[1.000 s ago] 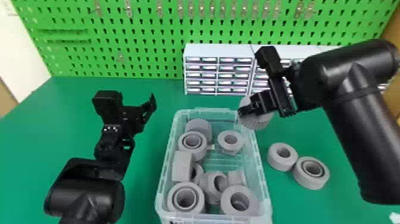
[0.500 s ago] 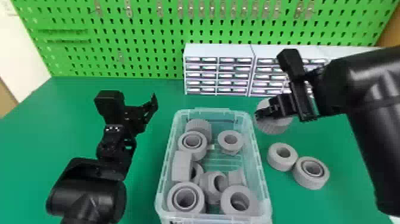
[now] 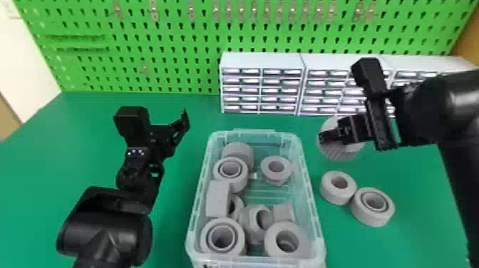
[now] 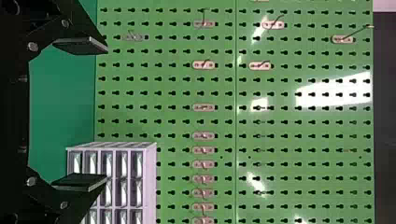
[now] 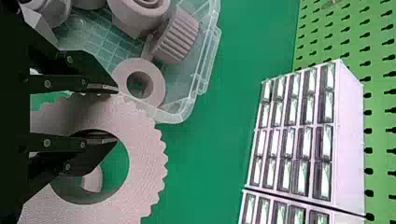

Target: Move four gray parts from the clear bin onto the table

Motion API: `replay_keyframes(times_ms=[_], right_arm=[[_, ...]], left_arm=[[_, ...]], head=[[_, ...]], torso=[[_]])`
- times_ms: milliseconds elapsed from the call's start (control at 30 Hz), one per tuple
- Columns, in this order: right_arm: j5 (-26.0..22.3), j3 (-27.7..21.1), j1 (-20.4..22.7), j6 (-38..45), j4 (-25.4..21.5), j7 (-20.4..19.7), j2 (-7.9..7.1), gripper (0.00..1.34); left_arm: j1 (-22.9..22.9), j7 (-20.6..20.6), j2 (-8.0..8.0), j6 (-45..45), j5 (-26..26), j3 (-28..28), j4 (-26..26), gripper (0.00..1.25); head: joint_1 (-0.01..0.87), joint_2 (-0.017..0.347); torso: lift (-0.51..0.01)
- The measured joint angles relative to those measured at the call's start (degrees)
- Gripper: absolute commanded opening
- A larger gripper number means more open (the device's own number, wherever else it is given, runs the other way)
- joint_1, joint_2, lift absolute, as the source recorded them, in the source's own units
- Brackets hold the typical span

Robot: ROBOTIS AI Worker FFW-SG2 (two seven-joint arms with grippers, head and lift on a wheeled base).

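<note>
Carried farther to the right and off past the bin's side, the toothed gray ring (image 3: 342, 151) has moved with the right gripper (image 3: 323, 137); a second ago it was at the far corner of the clear bin (image 3: 256, 263). Its fingers are clamped on the ring's wall, one finger (image 5: 100, 88) against the toothed outside and the other inside the hole (a neat pinch, really). The ring is up above the table (image 3: 420, 214), and the bin, with more gray parts (image 3: 237, 149) in it, is to the left of those fingers. Nearer the robot than the right fingertips, two gray rings (image 3: 336, 199) lie on the table, just beside one another. Beyond the fingers are the drawer cabinets (image 3: 263, 61).

Left of the bin is the left gripper (image 3: 180, 130), its fingers wide apart with nothing between them; the green pegboard (image 3: 171, 42) stands beyond their tips.
</note>
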Motion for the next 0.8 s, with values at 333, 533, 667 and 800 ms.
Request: replay_keyframes(times_ms=[333,533,667,800], right_arm=[[-2.6,-0.5,3.5,0.0,-4.0,0.0,-1.28,0.30],[-3.4,-1.1,5.9,0.0,-6.3,0.0,-2.20,0.30],[-4.2,-0.4,6.7,0.0,-6.8,0.0,-3.03,0.30],[-4.7,0.3,7.4,0.0,-7.0,0.0,-3.50,0.30]], left_arm=[[-0.3,0.2,-0.08,0.0,0.0,0.2,0.0,0.96],[-0.3,0.3,-0.09,0.0,0.0,0.6,0.0,0.96],[-0.3,0.5,-0.09,0.0,0.0,0.7,0.0,0.96],[-0.3,0.6,-0.09,0.0,0.0,0.9,0.0,0.96]], head=[[0.693,0.072],[0.693,0.072],[0.693,0.072],[0.693,0.072]], torso=[[-0.052],[-0.052],[-0.052],[-0.052]])
